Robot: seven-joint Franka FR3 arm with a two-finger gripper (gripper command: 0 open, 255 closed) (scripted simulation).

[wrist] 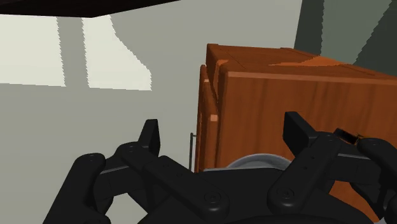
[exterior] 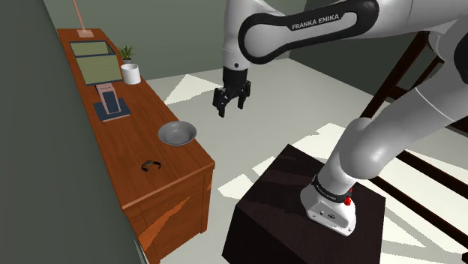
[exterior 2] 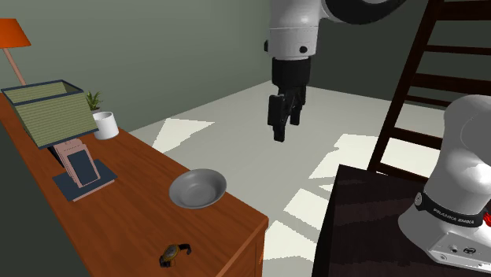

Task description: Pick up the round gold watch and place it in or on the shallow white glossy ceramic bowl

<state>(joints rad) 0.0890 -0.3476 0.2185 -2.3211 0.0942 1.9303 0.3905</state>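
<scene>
Pincer: the pincer [exterior: 232, 101] hung over the floor, off the table's long side and well above its top. Fingers stood wide apart with nothing between them, so open and empty.

Watch: the watch [exterior: 152, 164] lay flat on the table [exterior: 112, 142], near the end closest to the shoulder camera, nothing touching it. In the second exterior view the watch [exterior 2: 175, 253] sat close to the table's near corner.

Bowl: the bowl [exterior: 177, 133] sat empty on the same table, near the watch but apart from it, one step further up the table.

Which way to go: this was the big one. From the pincer the watch lay down and toward the shoulder view's left, a bit beyond the bowl. My guess is the reach had to cross the table edge, pass by the bowl, then drop.

Long axis: the strap looked like it ran across the table's width, wall side to floor side, not along its length.

Pointing: in the second exterior view the gold bit seemed to sit at the wall-side end with the dark strap trailing toward the edge, but it was too small to swear by.

Line-up: I reckon the fingers wanted to close across the strap's narrow side, so the wrist might have needed a turn.

Progress: barely begun, grab not yet made.
</scene>
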